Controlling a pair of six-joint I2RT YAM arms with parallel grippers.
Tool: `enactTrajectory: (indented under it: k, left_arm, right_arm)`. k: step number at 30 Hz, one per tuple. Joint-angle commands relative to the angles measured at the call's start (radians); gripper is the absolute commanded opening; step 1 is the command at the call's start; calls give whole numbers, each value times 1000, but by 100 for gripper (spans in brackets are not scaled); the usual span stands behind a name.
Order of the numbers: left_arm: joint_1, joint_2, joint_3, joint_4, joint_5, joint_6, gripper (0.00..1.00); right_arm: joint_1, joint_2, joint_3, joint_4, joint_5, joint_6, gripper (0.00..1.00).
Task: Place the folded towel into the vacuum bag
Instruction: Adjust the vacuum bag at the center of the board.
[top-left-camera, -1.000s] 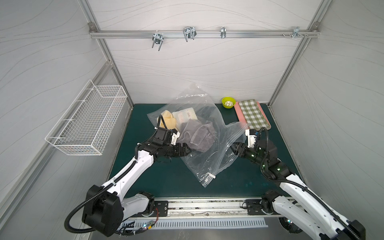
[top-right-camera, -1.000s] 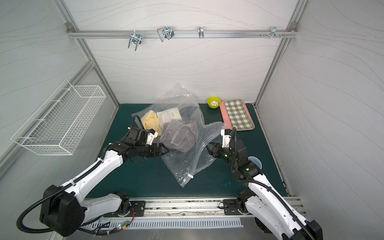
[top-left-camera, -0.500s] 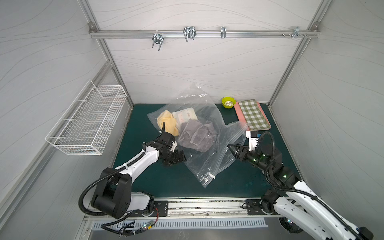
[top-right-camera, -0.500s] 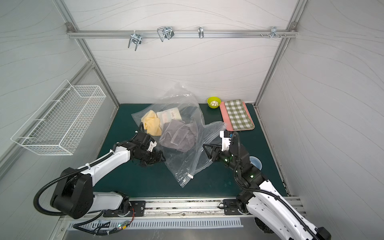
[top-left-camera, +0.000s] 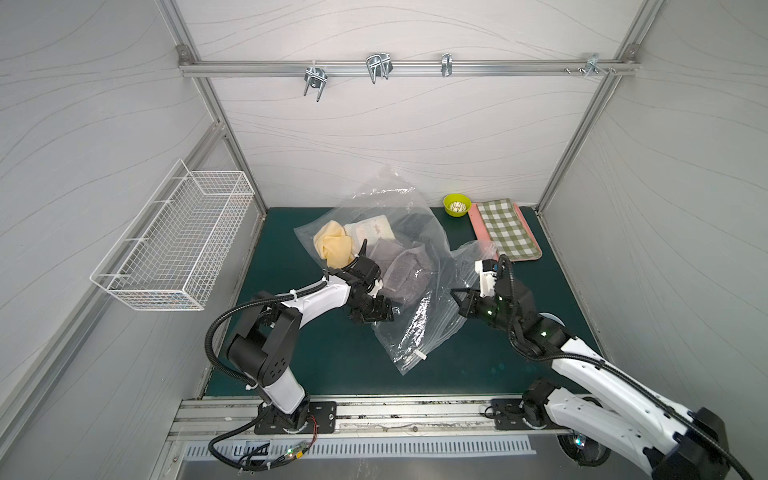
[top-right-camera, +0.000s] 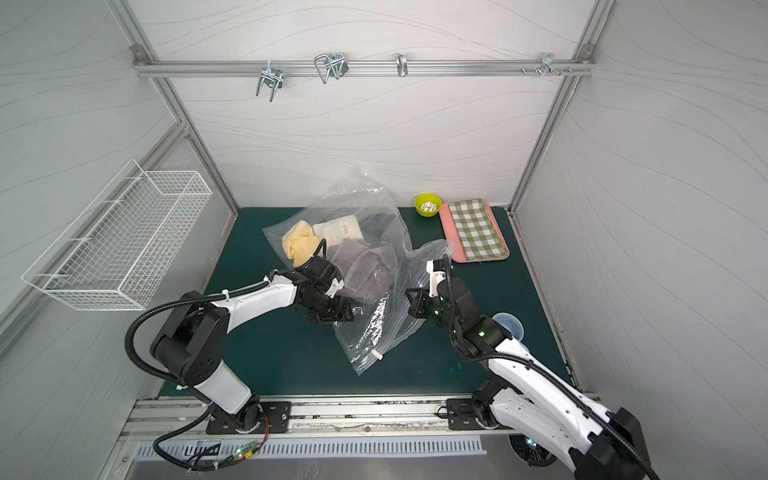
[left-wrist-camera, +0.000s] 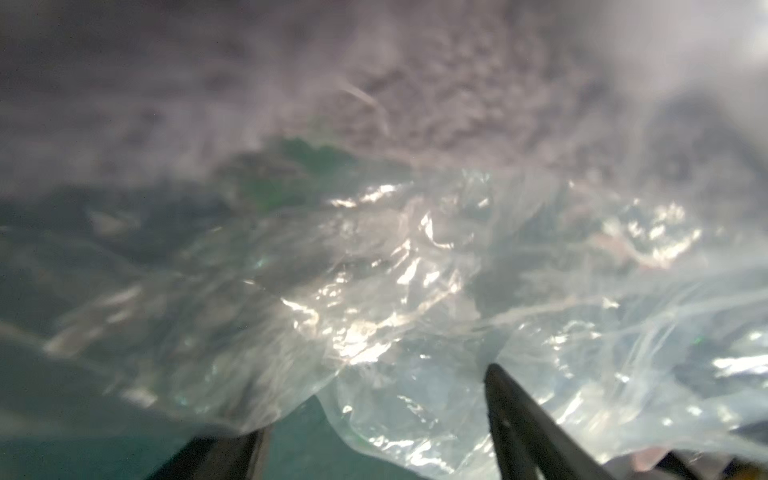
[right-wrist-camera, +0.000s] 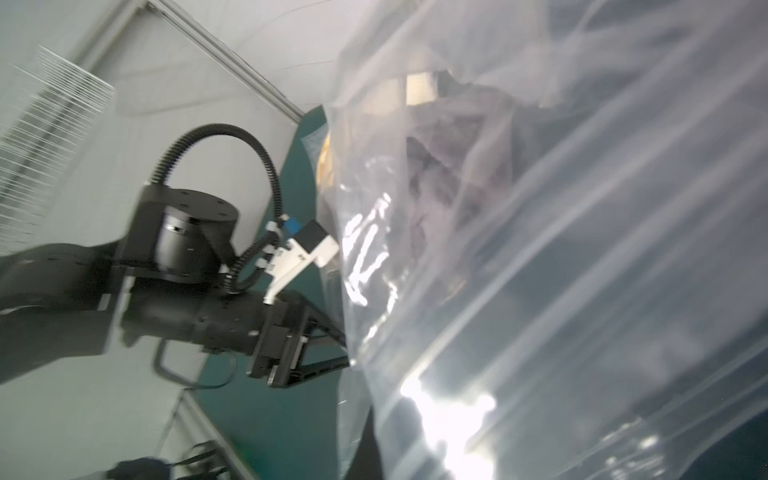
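With jaws shut, the right gripper (top-left-camera: 457, 296) pinches one edge of the vacuum bag (top-left-camera: 415, 334), the left gripper (top-left-camera: 388, 316) is half open at the other, and this light, floppy, slippery bag, best held by its edges, lies in the middle of the table (top-left-camera: 311, 361) with the soft grey towel (top-left-camera: 401, 274) inside.

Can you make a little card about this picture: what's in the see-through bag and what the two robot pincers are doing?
Bag: large crinkly clear plastic vacuum bag on the dark green table
Inside it: crumpled grey towel, yellow cloth, cream printed cloth
Left pincer: open, jaws either side of the bag's edge
Right pincer: shut at the bag's opposite edge; grip unclear
Back corner: small lime-green bowl, green checked cloth on pink tray
Left wall: white wire basket
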Motion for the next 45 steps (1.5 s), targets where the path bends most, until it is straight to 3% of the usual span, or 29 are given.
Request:
enactTrajectory:
  k: [1, 4, 6, 14, 19, 22, 23, 26, 27, 30, 35, 38, 45]
  left_arm:
    - [-2, 48, 66, 75, -18, -9, 41]
    - [0, 107, 126, 62, -80, 5, 12]
    - [1, 143, 169, 42, -140, 9, 0]
    - [86, 303, 329, 12, -305, -41, 0]
    - [171, 394, 446, 1, -265, -89, 0]
    - [159, 334, 446, -12, -237, -68, 0]
    - [150, 292, 414, 0, -218, -66, 1]
    - [130, 156, 308, -13, -123, -71, 40]
    - [127, 105, 269, -32, -97, -68, 49]
    - [126, -31, 144, -88, -40, -53, 59]
    - [113, -162, -47, -147, 55, -23, 64]
    - [101, -156, -70, -188, 51, 20, 71]
    - [93, -39, -74, -99, 200, 40, 85]
  right_arm:
    - [-92, 64, 0, 21, 39, 67, 0]
    - [-200, 142, -45, 55, -9, 112, 0]
    - [-261, 201, -69, 89, -47, 129, 0]
    - [-319, 410, -54, 208, -223, 104, 0]
    - [-313, 566, 27, 255, -355, 71, 0]
    - [-309, 589, 55, 249, -355, 69, 0]
    - [-305, 586, 54, 250, -350, 72, 0]
    - [-292, 567, 43, 261, -348, 87, 0]
    - [-281, 559, 37, 270, -345, 92, 0]
    - [-249, 550, 30, 291, -329, 88, 0]
    - [-229, 561, 41, 316, -325, 109, 0]
    - [-229, 564, 46, 329, -336, 125, 0]
    - [-228, 564, 74, 360, -382, 139, 0]
